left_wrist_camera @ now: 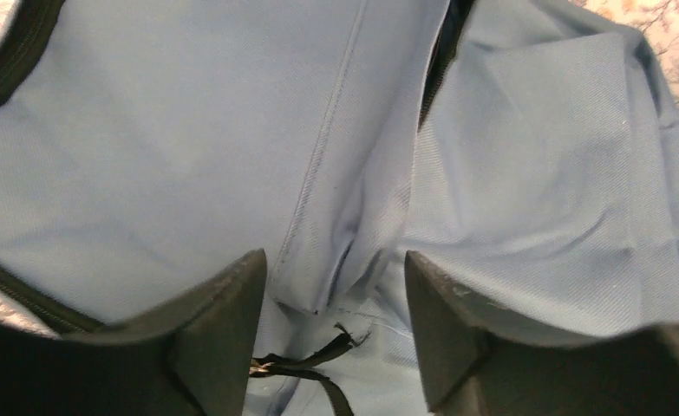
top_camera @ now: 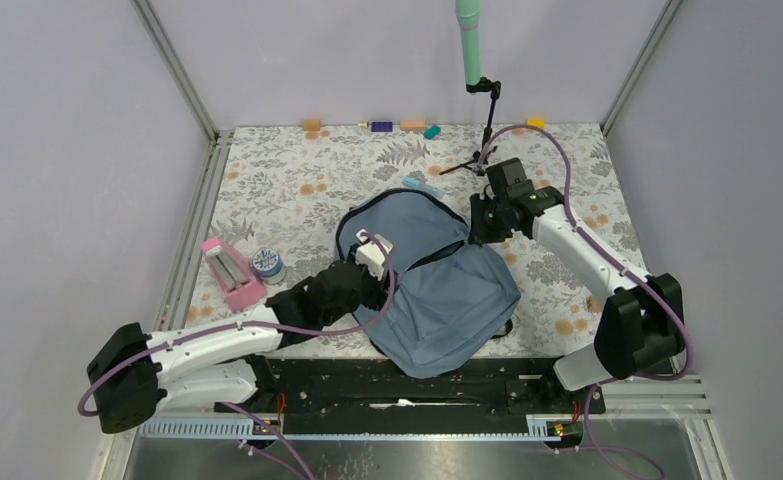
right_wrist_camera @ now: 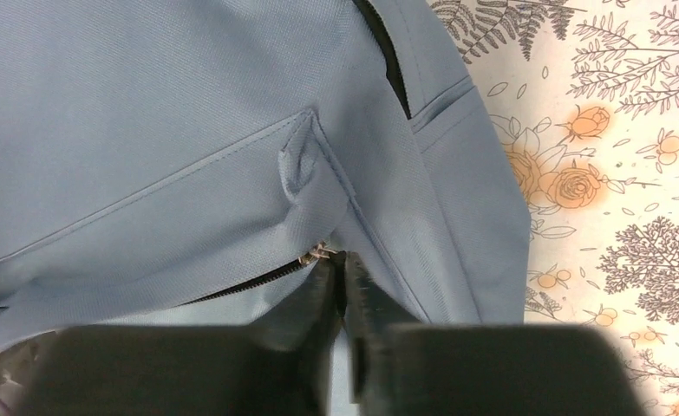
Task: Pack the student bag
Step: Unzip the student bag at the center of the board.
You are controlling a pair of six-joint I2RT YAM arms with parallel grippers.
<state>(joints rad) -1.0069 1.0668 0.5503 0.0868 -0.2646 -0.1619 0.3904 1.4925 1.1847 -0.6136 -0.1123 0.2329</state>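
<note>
The student bag point(top_camera: 437, 290), a large soft grey-blue fabric backpack with black zippers, lies in the middle of the floral-patterned counter point(top_camera: 287, 180), its lower end near the front edge. A zipper opening shows as a black slit across its middle.

The left claw point(top_camera: 371, 262) sits at the left end of this slit. In the left wrist view its two black fingers point(left_wrist_camera: 231, 321) stand well apart over the creased blue fabric and hold nothing. The right claw point(top_camera: 479, 232) is at the bag's right edge. In the right wrist view its fingers point(right_wrist_camera: 327, 295) are pressed together on the fabric at the end of a black zipper point(right_wrist_camera: 240, 284).

Just beyond the bag lies a small light-blue object point(top_camera: 422, 185). To the left stand a pink plastic holder point(top_camera: 232, 272) and, just beside it, a round blue-and-white roll point(top_camera: 267, 263). Small coloured blocks point(top_camera: 381, 126) line the far edge, near a black tripod point(top_camera: 482, 150) carrying a green pole.
</note>
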